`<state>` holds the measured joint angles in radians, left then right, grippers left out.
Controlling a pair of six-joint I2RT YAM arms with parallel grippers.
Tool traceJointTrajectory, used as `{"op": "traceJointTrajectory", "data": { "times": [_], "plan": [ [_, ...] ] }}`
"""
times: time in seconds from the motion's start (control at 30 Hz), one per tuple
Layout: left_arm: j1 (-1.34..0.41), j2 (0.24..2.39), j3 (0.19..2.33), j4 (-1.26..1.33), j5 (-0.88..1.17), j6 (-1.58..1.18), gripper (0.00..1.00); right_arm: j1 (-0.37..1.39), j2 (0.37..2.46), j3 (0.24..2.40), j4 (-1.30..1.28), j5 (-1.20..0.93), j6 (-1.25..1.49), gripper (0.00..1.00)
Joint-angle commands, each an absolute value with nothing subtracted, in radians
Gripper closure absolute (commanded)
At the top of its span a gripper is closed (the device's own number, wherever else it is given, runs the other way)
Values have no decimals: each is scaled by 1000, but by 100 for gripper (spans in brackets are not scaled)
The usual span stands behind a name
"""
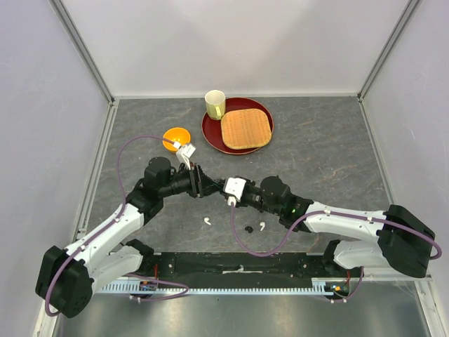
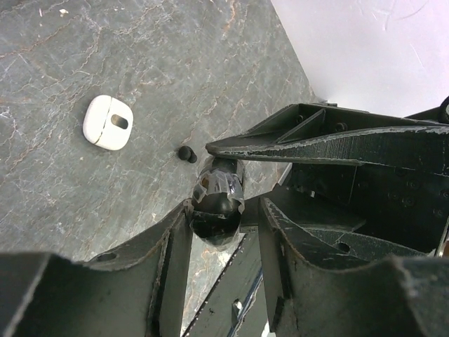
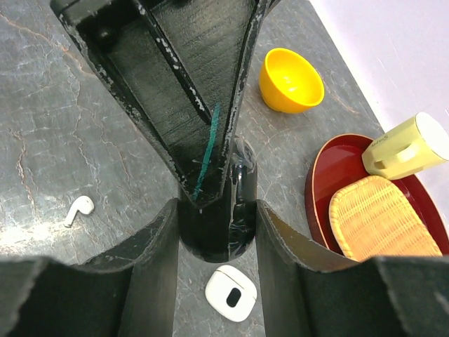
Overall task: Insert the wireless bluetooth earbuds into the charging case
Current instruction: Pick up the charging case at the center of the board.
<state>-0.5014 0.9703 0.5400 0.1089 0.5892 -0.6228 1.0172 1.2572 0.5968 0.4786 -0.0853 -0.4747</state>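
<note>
Left gripper (image 2: 224, 208) closing on the black charging case (image 2: 219, 191) held by right gripper; lid-opening likely next, earbuds (image 1: 208, 222) at six o'clock.

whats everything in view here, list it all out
white earbuds: 2, white, on the table in front of the grippers
black earbud: 1, black, between the white ones
white case: 1, white, on the table by the grippers
black case: 1, glossy black, gripped by the right gripper
bowl: 1, orange, far left
plate: 1, red, far centre
woven mat: 1, tan, on the plate
mug: 1, pale yellow, at the plate's far edge
table: 1, dark grey
left gripper: 1, black, closing on the black case
right gripper: 1, black, shut on it
</note>
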Motion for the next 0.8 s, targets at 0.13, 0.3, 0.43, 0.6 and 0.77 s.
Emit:
{"op": "traceJointTrajectory", "data": {
  "times": [0.13, 0.3, 0.43, 0.6, 0.77],
  "plan": [
    [-512, 989, 581, 160, 577, -641, 49, 1022, 1232, 595, 534, -109, -459, 100],
    [-520, 1005, 586, 164, 587, -641, 51, 1020, 1227, 586, 545, -106, -456, 100],
    [-529, 1009, 583, 173, 588, -641, 57, 1022, 1220, 580, 549, -100, -457, 100],
    [-540, 1020, 583, 183, 589, -643, 77, 1022, 1221, 577, 558, -115, -454, 100],
    [-546, 1017, 568, 195, 562, -644, 96, 1022, 1215, 577, 558, -126, -446, 89]
  ]
}}
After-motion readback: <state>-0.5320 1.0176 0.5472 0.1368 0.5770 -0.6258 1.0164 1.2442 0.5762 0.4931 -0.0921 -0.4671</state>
